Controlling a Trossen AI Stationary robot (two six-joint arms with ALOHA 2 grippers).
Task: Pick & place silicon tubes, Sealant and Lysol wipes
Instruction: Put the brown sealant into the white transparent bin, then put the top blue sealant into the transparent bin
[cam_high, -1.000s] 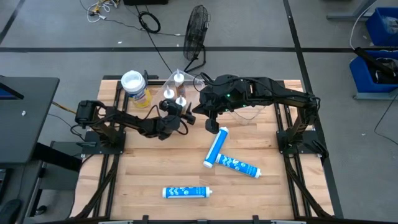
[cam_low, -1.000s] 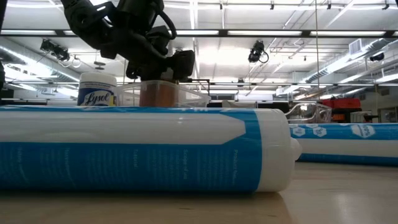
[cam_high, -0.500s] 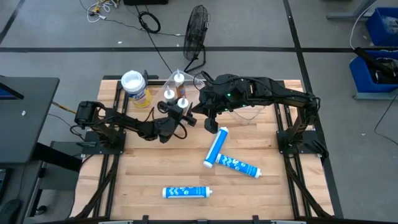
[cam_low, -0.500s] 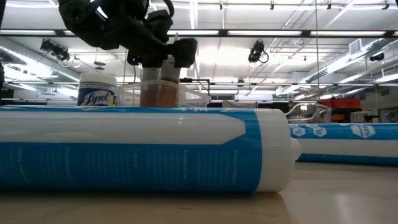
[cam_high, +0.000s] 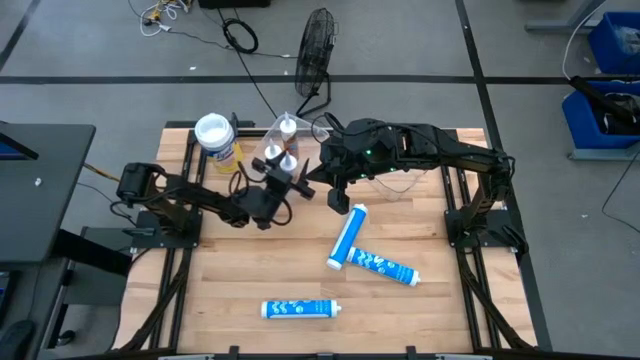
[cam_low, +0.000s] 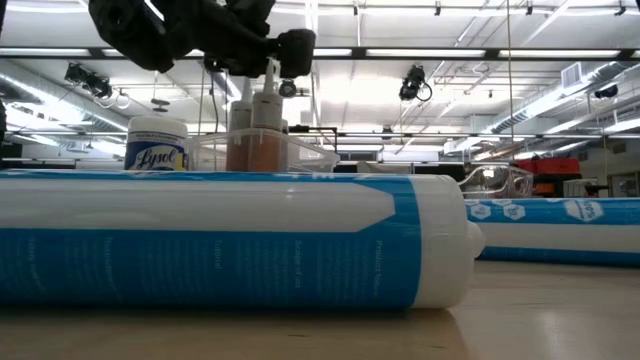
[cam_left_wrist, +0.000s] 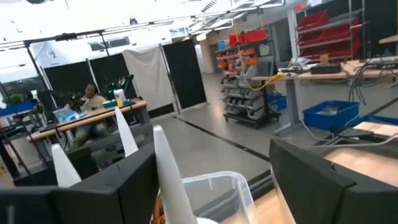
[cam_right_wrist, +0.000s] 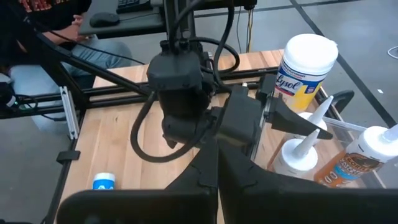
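Three slim orange-brown tubes with white nozzles (cam_high: 288, 127) stand upright in a clear bin (cam_high: 303, 123) at the table's far side. The yellow Lysol wipes canister (cam_high: 215, 140) stands left of the bin. My left gripper (cam_high: 283, 172) is open above the near tubes. One white nozzle (cam_left_wrist: 168, 180) stands between its fingers, and I see no touch. My right gripper (cam_high: 340, 203) is shut and empty, right of the bin. Three blue-and-white sealant tubes lie on the table: two (cam_high: 347, 235) (cam_high: 383, 265) right of centre, one (cam_high: 300, 309) near the front edge.
The front sealant tube (cam_low: 230, 240) fills the low view, with the bin (cam_low: 300, 150) and the Lysol canister (cam_low: 157, 145) behind it. A floor fan (cam_high: 315, 50) stands beyond the far edge. A person sits beyond the table's left side (cam_right_wrist: 56, 25). Bare wood lies at front left.
My left gripper has risen from low over the near tubes in the bin. The tubes' white nozzles now show below it in the low view. The tubes stay standing in the bin.
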